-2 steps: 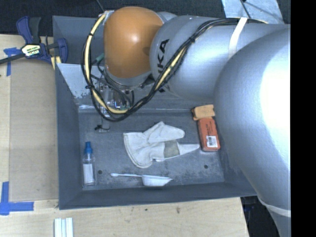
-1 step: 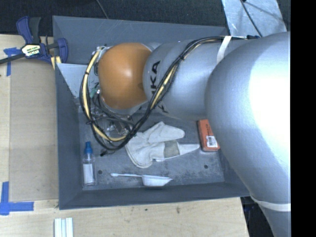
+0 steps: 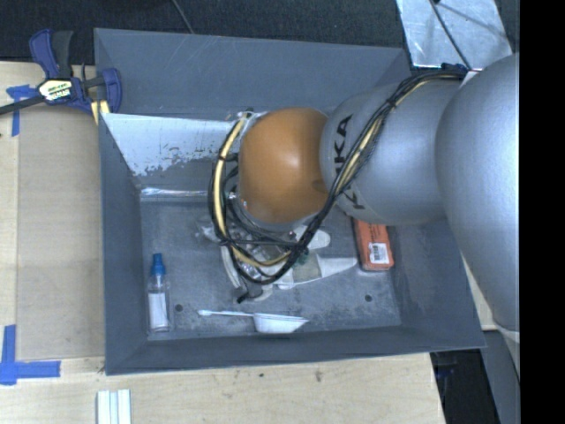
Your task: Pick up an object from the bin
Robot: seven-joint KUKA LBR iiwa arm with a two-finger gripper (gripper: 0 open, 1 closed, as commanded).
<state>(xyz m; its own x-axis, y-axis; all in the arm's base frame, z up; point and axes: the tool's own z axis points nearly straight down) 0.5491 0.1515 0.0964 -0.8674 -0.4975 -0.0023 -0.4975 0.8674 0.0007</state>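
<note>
1. The bin (image 3: 124, 263) has sloped grey walls. Its flat floor has the most open room at 9 o'clock, where bare metal runs from the left wall's foot to the middle.
2. A small clear bottle (image 3: 157, 291) with a blue cap lies at about 8 o'clock. It lies along the left edge of the floor, with the cap toward 12.
3. A white plastic spoon (image 3: 265, 322) lies along the near edge at 6 o'clock, with its bowl to the right, close to the wall's foot.
4. The gripper (image 3: 250, 276) hangs low over the middle of the floor, under the arm's orange cover (image 3: 278, 166) and looped cables (image 3: 218, 193). It is just on the 12 o'clock side of the spoon. I cannot tell whether it is wide or narrow.
5. A pale flat piece (image 3: 322, 265) sticks out toward 3 o'clock from the gripper, partly behind the cables.
6. An orange packet (image 3: 372, 244) with a white label lies at 3 o'clock near the right wall, its top end hidden under the arm.
</note>
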